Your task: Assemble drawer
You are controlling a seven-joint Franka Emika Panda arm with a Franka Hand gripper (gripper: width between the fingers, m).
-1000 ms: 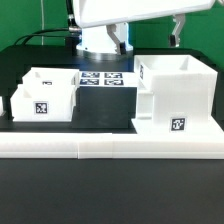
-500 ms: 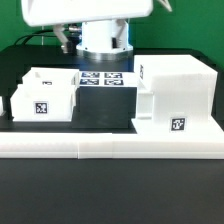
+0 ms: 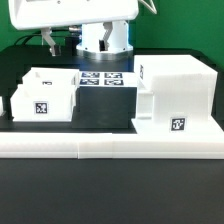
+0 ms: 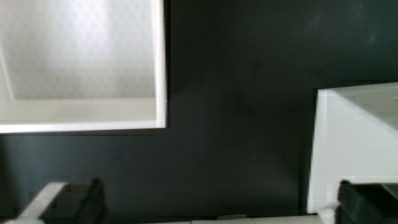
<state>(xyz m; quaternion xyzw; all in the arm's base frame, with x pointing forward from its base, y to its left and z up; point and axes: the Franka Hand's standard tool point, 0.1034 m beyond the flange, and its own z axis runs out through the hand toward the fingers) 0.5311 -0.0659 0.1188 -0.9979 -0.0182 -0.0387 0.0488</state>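
A small white open drawer box (image 3: 45,95) with a marker tag on its front stands on the black table at the exterior view's left. A larger white drawer housing (image 3: 175,95) stands at the exterior view's right. My gripper (image 3: 60,40) hangs high above the back left of the table, well apart from both parts. In the wrist view my gripper (image 4: 217,200) is open and empty, with dark fingers (image 4: 71,203) spread wide over bare black table. The wrist view also shows an open white box (image 4: 80,65) and the corner of another white part (image 4: 361,140).
The marker board (image 3: 103,78) lies flat at the back middle, between the two white parts. A white ledge (image 3: 110,145) runs across the middle of the table. The robot base (image 3: 103,38) stands behind the marker board.
The arm has swung from above the housing toward the exterior view's left. The gripper now hangs over the back left. The parts on the table have not moved.
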